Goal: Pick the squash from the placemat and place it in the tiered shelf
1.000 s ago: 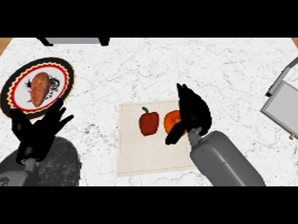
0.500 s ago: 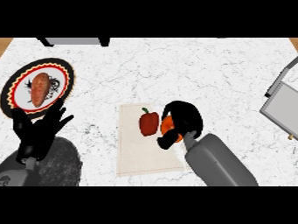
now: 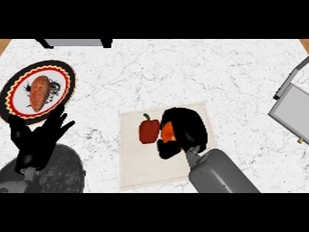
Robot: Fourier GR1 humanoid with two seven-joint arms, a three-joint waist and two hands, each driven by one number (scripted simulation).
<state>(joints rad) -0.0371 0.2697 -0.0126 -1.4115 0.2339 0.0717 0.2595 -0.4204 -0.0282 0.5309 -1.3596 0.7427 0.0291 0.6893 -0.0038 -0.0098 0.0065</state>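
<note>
Orange squash [image 3: 168, 132]: only a narrow sliver shows, on the pale beige rectangular placemat [image 3: 140, 163], upper half of the mat. The rest of it is hidden under the right hand [image 3: 181, 131]. That black hand is curled over and round the squash, fingers bent down across its top and right side, thumb low at the left; grey forearm enters from the lower edge.

Just left of the squash, touching or nearly so: a red bell pepper with a green stem [image 3: 148, 129], also on the placemat, stem pointing up-view.

Placemat lies on the white marbled counter [image 3: 183, 72], lower centre.

Left hand [image 3: 36, 138] at the lower left, fingers straight and spread, pointing up, holding nothing; resting.

Just above it, a round plate with a black rim and red-and-yellow zigzag border [image 3: 9, 90], carrying a reddish-brown oblong food item [image 3: 39, 90].

Grey metal tiered shelf [image 3: 304, 113] at the right edge, well apart from the placemat; only partly in view.
</note>
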